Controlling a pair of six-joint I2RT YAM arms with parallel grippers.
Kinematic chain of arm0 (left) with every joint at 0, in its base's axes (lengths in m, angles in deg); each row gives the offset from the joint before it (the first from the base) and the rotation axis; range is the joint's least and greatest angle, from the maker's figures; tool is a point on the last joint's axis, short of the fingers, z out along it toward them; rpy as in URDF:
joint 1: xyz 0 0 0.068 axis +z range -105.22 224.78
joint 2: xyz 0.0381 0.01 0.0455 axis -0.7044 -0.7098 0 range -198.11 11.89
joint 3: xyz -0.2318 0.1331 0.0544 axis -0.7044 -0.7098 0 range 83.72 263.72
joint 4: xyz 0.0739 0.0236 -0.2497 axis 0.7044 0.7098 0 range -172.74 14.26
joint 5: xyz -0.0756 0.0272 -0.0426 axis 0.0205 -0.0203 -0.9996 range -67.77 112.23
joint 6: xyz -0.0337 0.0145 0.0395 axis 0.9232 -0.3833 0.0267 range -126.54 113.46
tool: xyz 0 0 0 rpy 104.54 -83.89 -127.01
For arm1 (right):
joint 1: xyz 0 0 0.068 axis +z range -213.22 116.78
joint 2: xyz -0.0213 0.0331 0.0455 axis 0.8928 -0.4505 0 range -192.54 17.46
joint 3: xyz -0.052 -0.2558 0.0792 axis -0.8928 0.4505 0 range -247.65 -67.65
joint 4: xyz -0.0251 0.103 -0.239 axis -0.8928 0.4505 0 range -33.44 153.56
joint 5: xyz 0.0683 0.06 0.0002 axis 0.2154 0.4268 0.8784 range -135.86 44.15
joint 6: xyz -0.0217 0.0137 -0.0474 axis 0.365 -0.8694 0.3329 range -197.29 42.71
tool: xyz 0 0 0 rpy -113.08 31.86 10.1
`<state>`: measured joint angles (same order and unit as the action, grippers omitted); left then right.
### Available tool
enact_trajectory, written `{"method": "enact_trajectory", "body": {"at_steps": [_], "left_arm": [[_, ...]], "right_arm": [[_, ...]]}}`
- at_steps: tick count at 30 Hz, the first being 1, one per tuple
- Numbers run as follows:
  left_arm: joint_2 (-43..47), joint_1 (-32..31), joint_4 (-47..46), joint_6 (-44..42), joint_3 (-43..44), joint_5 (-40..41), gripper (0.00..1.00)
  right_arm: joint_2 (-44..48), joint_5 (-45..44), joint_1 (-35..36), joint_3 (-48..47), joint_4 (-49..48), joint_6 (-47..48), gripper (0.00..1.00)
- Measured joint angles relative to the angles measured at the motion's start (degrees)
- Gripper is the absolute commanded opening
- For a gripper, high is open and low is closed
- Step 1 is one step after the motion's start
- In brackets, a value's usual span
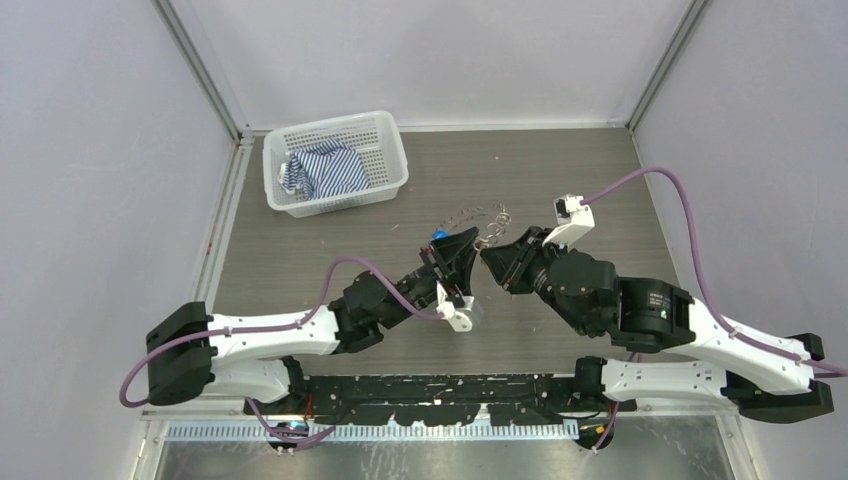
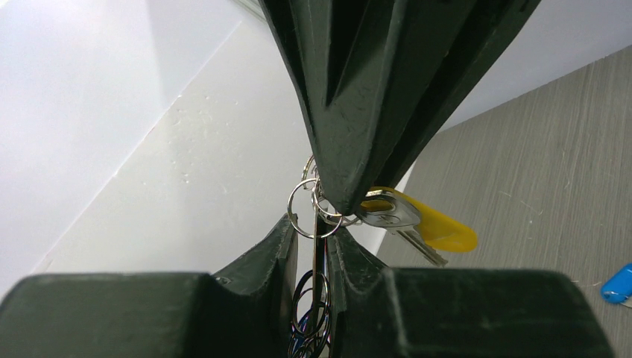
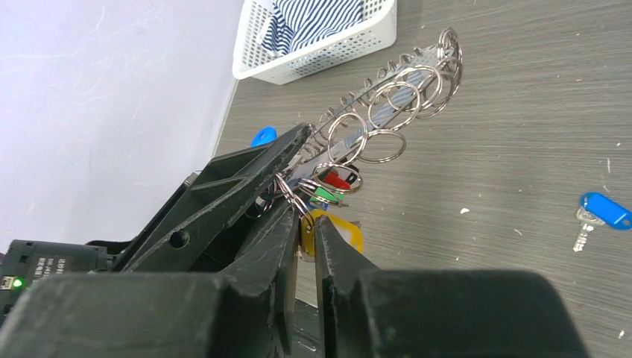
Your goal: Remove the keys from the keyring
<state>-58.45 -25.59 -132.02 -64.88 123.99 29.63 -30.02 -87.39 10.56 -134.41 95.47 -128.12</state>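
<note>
the two arms meet nose to nose over the middle of the table [image 1: 600, 180], well apart from both side walls and from the far edge. the left gripper [image 2: 319, 237] has its fingers pressed nearly together, pinching the keyring [image 3: 393, 95] with small split rings showing in the narrow slot between them. the right gripper [image 3: 302, 224] comes in from the opposite side, its fingers drawn close but not yet shut on a yellow-tagged key [image 2: 436, 227] that hangs from the same bunch. in the left wrist view the right gripper's tips almost touch the left fingertips, with only the rings between them.

the keyring is held up off the table, and from the grip it arcs out toward the far side, fringed with keys [image 3: 417, 71] and loops. a red tag [image 3: 339, 179] and a green tag [image 3: 322, 195] sit bunched just beside the pinch.

a loose blue-tagged key [image 3: 600, 210] lies flat on the table to the right, apart from the bunch. a second blue tag [image 1: 438, 235] lies just beside the left gripper on its far side.

the white basket [image 1: 385, 140], holding a striped cloth [image 1: 322, 168], stands in the far left corner near the wall, apart from the keyring. bare wood grain stretches from the grippers to the right wall and the back edge.
</note>
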Motion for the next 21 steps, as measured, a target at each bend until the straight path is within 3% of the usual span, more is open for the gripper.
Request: {"method": "enact_trajectory", "body": {"at_steps": [5, 13, 21], "left_arm": [[0.5, 0.0, 1.4, 1.0, 0.0, -0.2, 0.00], [1.0, 0.1, 2.3, 1.4, 0.1, -0.3, 0.00], [4.5, 0.3, 5.7, 4.5, 0.1, -2.6, 0.00]], "right_arm": [[-0.6, -0.5, 0.0, -0.5, 1.3, 1.5, 0.22], [-2.1, 0.0, 0.0, -2.3, 2.3, 4.9, 0.07], [-2.8, 5.7, 0.0, -8.0, 6.8, 13.4, 0.04]]}}
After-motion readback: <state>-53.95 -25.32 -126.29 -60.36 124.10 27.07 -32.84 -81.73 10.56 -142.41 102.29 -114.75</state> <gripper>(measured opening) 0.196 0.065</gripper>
